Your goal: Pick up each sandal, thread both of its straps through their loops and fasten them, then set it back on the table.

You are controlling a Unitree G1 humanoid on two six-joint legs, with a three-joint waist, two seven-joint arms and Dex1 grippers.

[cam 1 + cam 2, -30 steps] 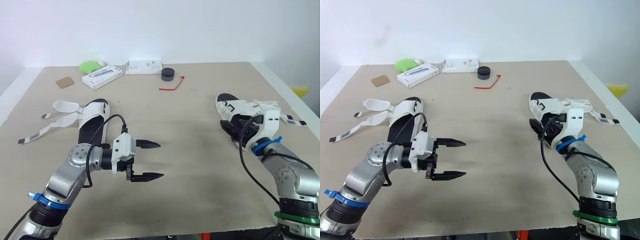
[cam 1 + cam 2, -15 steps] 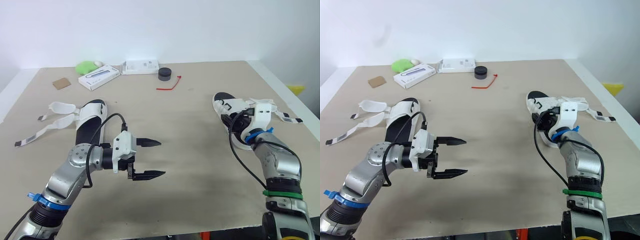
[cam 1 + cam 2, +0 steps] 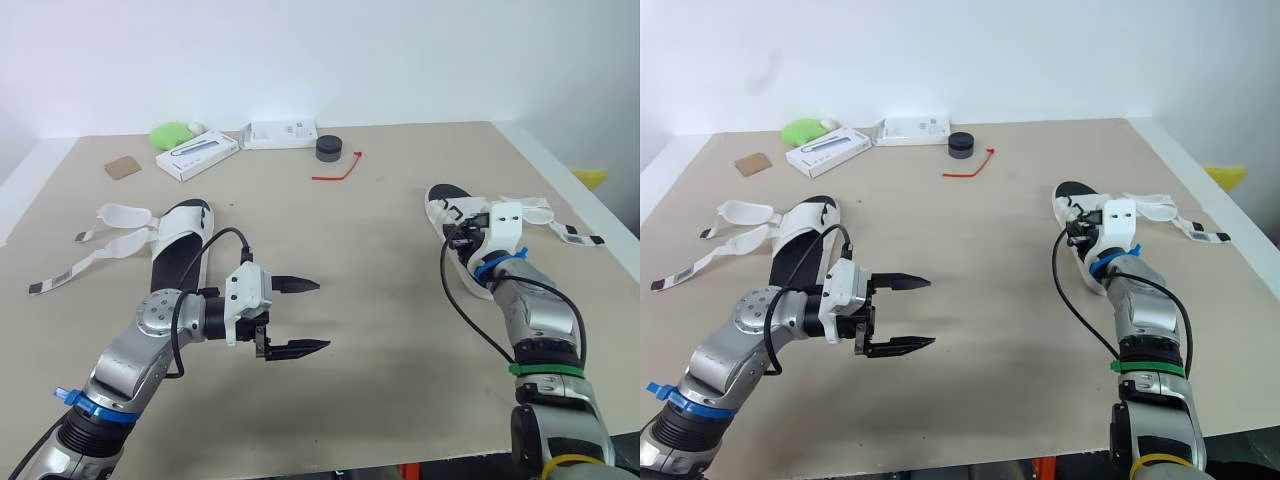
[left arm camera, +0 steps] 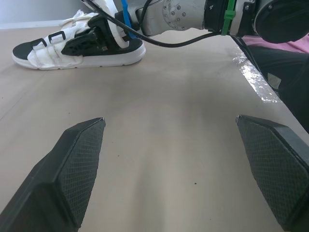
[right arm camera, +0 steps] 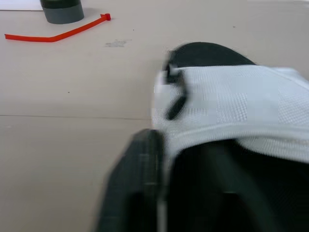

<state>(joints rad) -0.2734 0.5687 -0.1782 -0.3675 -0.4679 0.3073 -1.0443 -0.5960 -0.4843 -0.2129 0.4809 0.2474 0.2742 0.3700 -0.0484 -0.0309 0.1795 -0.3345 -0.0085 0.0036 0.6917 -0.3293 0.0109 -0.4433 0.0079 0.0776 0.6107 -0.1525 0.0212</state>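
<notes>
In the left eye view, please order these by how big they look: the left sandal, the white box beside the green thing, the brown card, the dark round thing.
1. Left sandal, with its straps; it also lies nearest the camera.
2. White box.
3. Brown card and dark round thing look alike; no ranking.

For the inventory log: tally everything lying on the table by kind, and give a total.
Sandals: 2
White boxes: 2
Green lump: 1
Brown card piece: 1
Dark round puck: 1
Red strip: 1
Total: 8
</notes>
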